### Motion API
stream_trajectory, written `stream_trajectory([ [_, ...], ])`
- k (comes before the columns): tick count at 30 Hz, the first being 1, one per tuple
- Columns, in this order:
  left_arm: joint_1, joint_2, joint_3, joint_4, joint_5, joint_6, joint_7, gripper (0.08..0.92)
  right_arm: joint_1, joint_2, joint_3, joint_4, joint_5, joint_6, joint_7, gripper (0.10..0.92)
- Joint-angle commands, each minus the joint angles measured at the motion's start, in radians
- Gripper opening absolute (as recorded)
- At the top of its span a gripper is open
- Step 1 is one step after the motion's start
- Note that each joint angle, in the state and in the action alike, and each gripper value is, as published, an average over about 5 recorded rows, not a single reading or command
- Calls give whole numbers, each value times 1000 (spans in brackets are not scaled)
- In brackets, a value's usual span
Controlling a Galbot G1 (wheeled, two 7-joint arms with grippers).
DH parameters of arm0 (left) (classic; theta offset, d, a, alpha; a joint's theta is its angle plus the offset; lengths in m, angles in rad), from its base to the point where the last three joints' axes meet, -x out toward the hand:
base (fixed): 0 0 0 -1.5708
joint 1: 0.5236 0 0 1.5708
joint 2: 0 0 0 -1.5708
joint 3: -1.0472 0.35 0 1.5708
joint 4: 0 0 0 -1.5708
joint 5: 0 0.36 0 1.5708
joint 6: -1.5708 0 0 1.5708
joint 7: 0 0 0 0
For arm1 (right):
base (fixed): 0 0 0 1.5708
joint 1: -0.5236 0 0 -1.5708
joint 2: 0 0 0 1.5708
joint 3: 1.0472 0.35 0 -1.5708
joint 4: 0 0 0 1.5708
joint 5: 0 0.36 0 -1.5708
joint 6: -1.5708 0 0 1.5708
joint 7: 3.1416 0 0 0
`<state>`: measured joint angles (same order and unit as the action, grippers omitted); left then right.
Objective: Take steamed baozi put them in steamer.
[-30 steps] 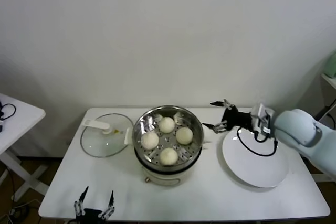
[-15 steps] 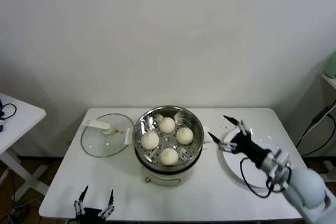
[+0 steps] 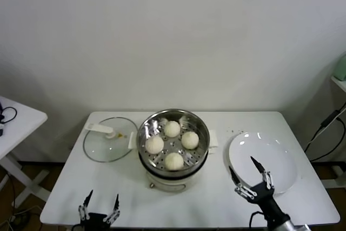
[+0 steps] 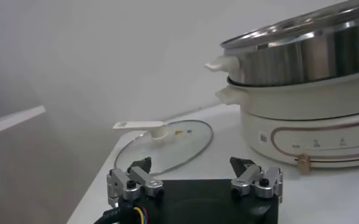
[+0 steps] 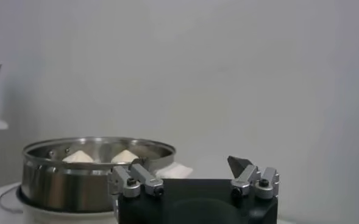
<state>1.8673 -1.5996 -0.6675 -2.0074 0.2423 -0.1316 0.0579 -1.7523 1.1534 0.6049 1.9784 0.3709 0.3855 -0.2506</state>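
Note:
Several cream-white baozi [image 3: 172, 129] lie in the shiny steamer [image 3: 201, 124], which sits on its white cooker base in the middle of the table. Two of them show over the steamer rim in the right wrist view [image 5: 78, 156]. My right gripper [image 3: 250, 177] is open and empty, well above the table at the front right, over the near edge of the white plate [image 3: 281, 160]. My left gripper [image 3: 99, 207] is open and empty at the table's front left edge. The steamer also shows in the left wrist view [image 4: 301, 55].
A round glass lid [image 3: 102, 147] with a white handle lies flat to the left of the steamer; it also shows in the left wrist view [image 4: 173, 143]. A second white table [image 3: 16, 123] stands at the far left.
My right arm has drawn back from beside the steamer, over the plate, to the table's front right edge, gripper still open and empty. The baozi and left arm have not moved.

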Motion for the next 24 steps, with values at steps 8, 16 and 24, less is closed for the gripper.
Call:
stream_trajectory([
  [8, 5, -3, 4, -10, 4, -2, -1, 823, -109, 176, 15, -28, -35, 176, 30, 823],
  [16, 8, -5, 10, -8, 9, -5, -1, 823, -108, 177, 7, -32, -36, 179, 31, 823],
  [24, 7, -3, 7, -8, 6, -2, 0, 823, -112, 176, 0, -29, -39, 179, 30, 823],
])
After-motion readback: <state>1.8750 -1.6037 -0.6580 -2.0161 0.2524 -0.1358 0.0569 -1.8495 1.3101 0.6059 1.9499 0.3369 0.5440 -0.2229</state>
